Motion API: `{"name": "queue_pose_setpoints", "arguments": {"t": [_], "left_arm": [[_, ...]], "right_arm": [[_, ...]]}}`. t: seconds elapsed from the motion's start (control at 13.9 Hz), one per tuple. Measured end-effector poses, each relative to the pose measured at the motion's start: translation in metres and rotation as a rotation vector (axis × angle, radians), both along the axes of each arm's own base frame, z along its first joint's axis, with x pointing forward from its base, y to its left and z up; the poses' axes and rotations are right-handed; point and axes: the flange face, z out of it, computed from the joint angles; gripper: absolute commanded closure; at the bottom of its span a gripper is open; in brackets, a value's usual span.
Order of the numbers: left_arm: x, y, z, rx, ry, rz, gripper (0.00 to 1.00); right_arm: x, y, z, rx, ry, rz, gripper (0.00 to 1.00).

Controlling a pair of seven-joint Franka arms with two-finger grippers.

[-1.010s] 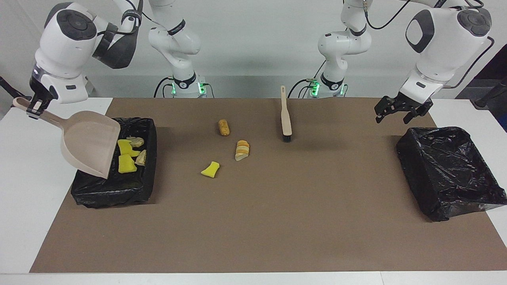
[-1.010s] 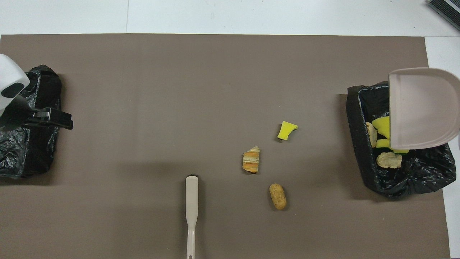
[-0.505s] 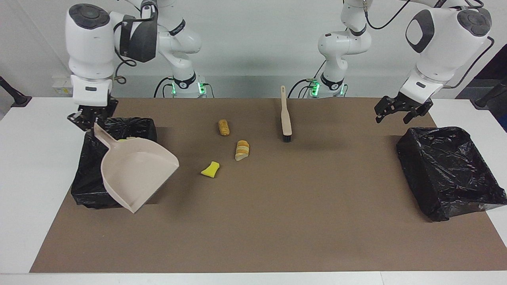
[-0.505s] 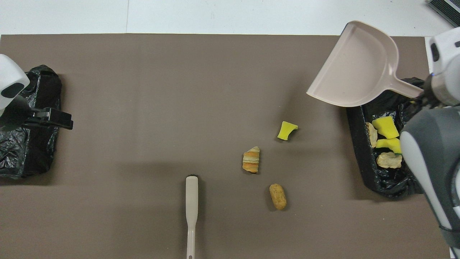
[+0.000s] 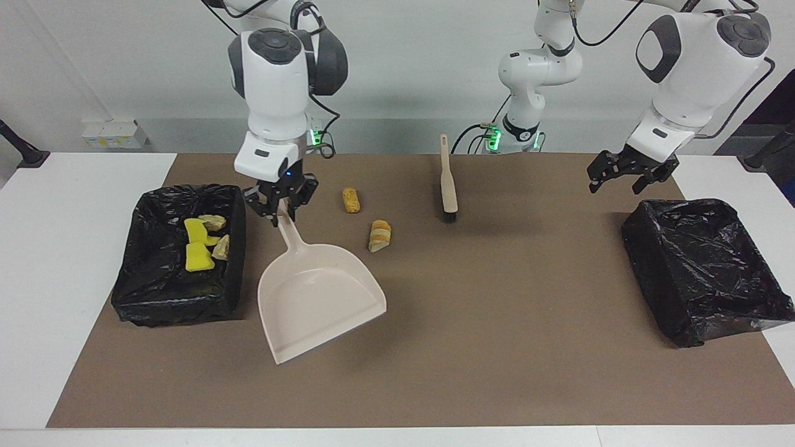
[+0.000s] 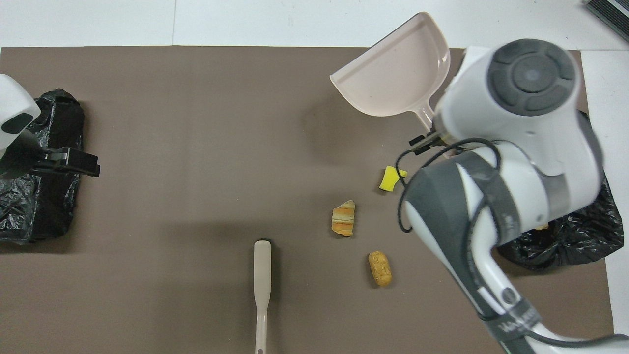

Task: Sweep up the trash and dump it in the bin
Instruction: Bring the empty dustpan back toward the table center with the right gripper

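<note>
With the right tool clamped on the handle of the beige dustpan, I have the empty pan in the air over the brown mat, just beside the black-lined bin at the right arm's end of the desk. Four chunks already lie in that bin. Three remain on the mat, all between the bin and the brush: a yellow sponge bit closest to the bin, hidden under the pan in the facing view, then a striped bread lump and a brown lump. My aim now would be to set the pan's lip flat on the mat, mouth toward those three, leaving no gap for bits to slip under. My left tool, fingers apart and empty, waits above the second bin; it must fetch the brush, which lies well apart from it.
</note>
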Motion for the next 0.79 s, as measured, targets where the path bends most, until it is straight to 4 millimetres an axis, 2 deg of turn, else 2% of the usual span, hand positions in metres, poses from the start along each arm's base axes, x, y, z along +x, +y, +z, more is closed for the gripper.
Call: {"name": "queue_pose_setpoints", "arguments": {"t": [0.14, 0.43, 0.58, 0.79], "left_arm": [[0.000, 0.000, 0.000, 0.000, 0.000, 0.000, 0.00], [0.000, 0.000, 0.000, 0.000, 0.000, 0.000, 0.00], [0.000, 0.000, 0.000, 0.000, 0.000, 0.000, 0.00], [0.000, 0.000, 0.000, 0.000, 0.000, 0.000, 0.00]], "right_arm": [[0.010, 0.048, -0.016, 0.063, -0.018, -0.091, 1.00], [0.027, 0.112, -0.055, 0.183, -0.051, -0.237, 1.00], [0.027, 0.150, -0.084, 0.217, -0.055, -0.303, 1.00], [0.011, 0.203, -0.123, 0.238, -0.039, -0.346, 1.00]]}}
